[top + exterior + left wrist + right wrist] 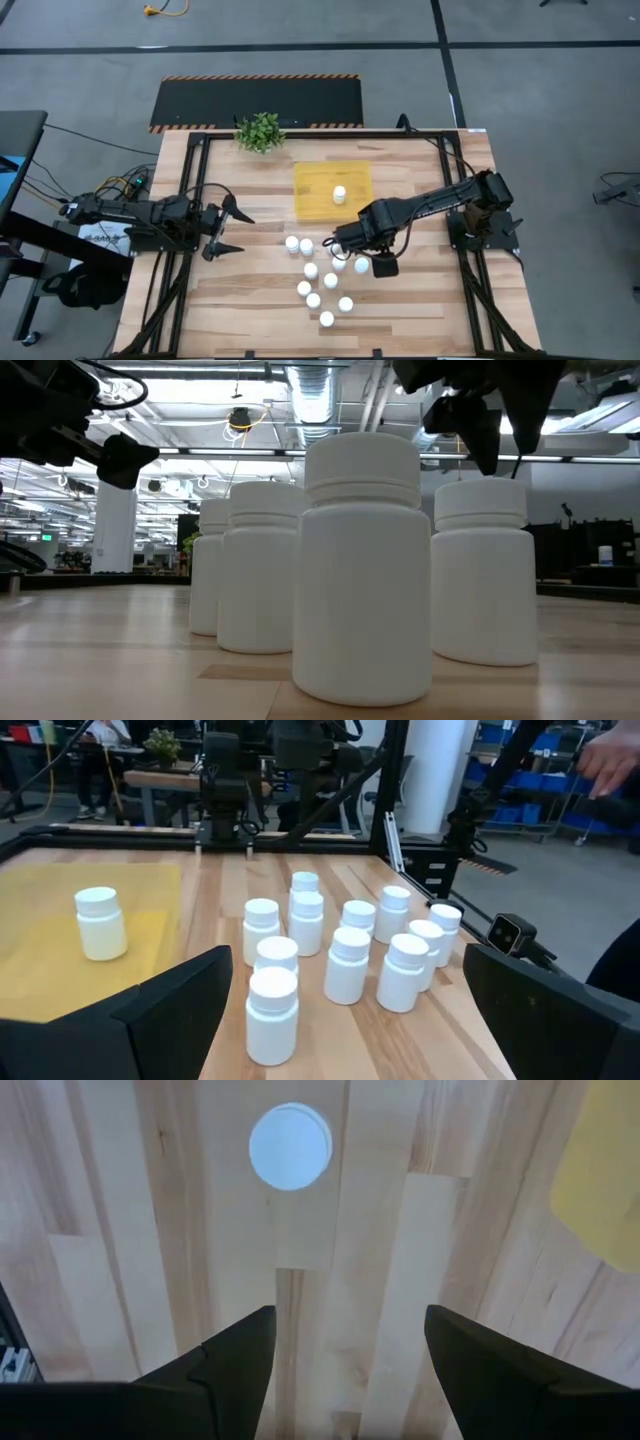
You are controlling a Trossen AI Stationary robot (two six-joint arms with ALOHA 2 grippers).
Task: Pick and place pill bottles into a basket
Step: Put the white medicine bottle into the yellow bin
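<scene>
On the worktop (420,310), near its middle, the right gripper (338,247) hangs over the top of the loose cluster of pill bottles (320,280), pointing straight down. Its fingers (235,1355) stand wide apart and hold nothing. Bare wood shows between them in the right wrist view, with one round white cap (290,1146) ahead and a corner of the yellow basket (605,1170) at the edge. My guess: it is lining up over a bottle, not yet descending.

One bottle (340,193) stands upright inside the basket (310,200), near its middle. Ten or so others stand upright on the wood just below the basket, close together but mostly not touching; the spacing probably leaves finger room. Task looks barely begun.

Left gripper (228,228) waits at the left side of the worktop, well apart from the bottles, fingers spread and empty, aimed toward the cluster.

View differences:
- High view gives layout and count; bottle height unreadable.
- Left wrist view shows the bottles as upright cylinders and the basket's flat surface; a person's hand (610,760) shows in the room beyond.
- Low view: four bottles fill it, the nearest (362,570) hiding those behind; basket not visible.
- A small potted plant (260,131) sits at the far edge, uninvolved.
</scene>
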